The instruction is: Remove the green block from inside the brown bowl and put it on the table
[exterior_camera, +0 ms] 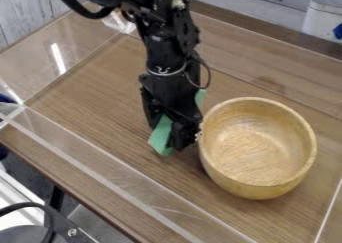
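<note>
The green block (160, 138) stands tilted on the table (94, 97), its lower end on the wood just left of the brown bowl (257, 145). My gripper (168, 129) points straight down over it. The dark fingers (182, 127) straddle the block's middle and hide it. I cannot make out whether the pads still press on it. The bowl is a round, light wooden one with a thick rim, and nothing lies in it.
Low clear acrylic walls (80, 162) border the tabletop along the front and left. The arm (160, 37) comes down from the top of the view. Cables and dark gear (34, 222) sit below the front left corner.
</note>
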Robot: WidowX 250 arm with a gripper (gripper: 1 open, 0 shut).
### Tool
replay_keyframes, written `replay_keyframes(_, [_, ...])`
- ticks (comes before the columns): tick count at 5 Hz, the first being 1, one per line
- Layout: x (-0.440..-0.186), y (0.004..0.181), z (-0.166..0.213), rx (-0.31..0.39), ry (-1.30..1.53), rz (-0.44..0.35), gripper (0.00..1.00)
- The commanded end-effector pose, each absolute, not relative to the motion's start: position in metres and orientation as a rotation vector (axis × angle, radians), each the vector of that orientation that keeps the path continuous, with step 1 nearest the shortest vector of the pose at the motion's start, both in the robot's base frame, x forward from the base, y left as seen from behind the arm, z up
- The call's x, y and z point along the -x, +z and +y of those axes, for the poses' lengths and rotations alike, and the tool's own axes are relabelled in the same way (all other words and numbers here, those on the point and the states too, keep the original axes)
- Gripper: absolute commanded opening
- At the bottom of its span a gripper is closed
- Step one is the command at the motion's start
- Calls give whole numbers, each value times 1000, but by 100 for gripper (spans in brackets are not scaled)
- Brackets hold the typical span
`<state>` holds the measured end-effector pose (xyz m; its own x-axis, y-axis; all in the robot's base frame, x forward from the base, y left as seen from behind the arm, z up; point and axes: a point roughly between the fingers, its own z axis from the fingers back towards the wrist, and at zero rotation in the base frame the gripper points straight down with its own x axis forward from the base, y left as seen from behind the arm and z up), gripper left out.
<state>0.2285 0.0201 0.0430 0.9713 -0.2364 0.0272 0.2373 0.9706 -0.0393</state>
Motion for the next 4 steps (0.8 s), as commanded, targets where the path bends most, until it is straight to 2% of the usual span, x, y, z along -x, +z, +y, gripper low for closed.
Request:
replay_keyframes(1, [-238, 59, 26, 20, -266, -80, 100])
replay_keyframes(2, [-236, 66, 29, 8, -287, -89, 100])
replay_keyframes(3, [-241, 84, 31, 16, -288, -137, 100])
replay_keyframes(4, [-251, 119, 33, 23, -283, -212, 100])
